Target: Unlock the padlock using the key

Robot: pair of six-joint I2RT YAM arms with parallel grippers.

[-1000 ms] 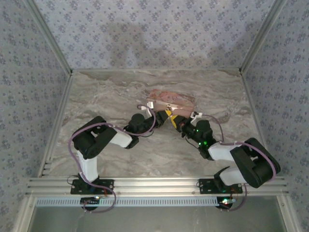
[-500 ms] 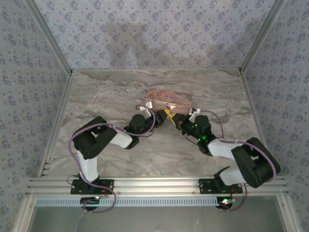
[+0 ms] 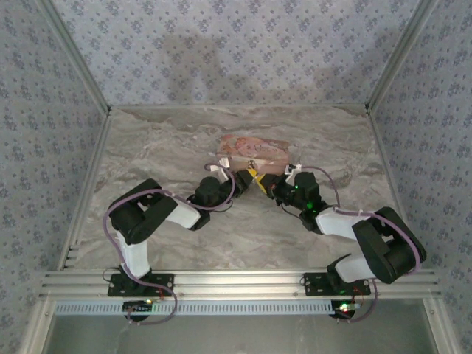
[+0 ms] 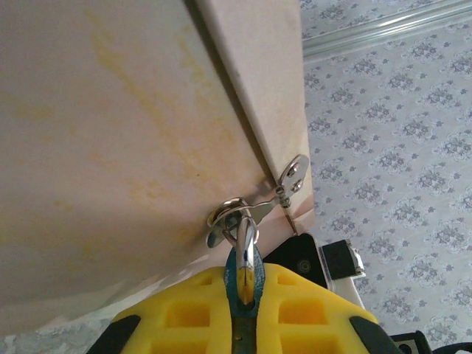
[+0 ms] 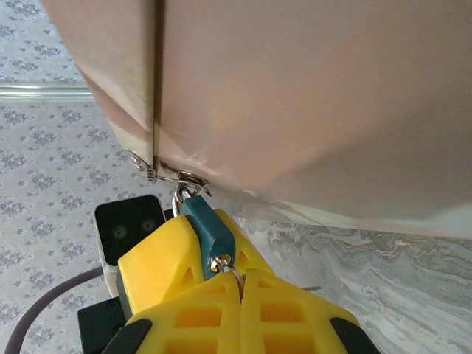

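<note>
Marble table [image 3: 169, 140], padlock [image 5: 209, 230] half-hidden in left tool [image 4: 244, 306]

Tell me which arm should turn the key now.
Right. The right end effector is closed at the padlock bottom end, apparently on the key; the left end effector clamps the padlock body, steadying it.

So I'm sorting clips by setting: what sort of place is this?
Probably a robot test booth: aluminium frame rails, patterned backdrop walls, a marble-look tabletop, left arm and right arm bolted at its edge.
</note>
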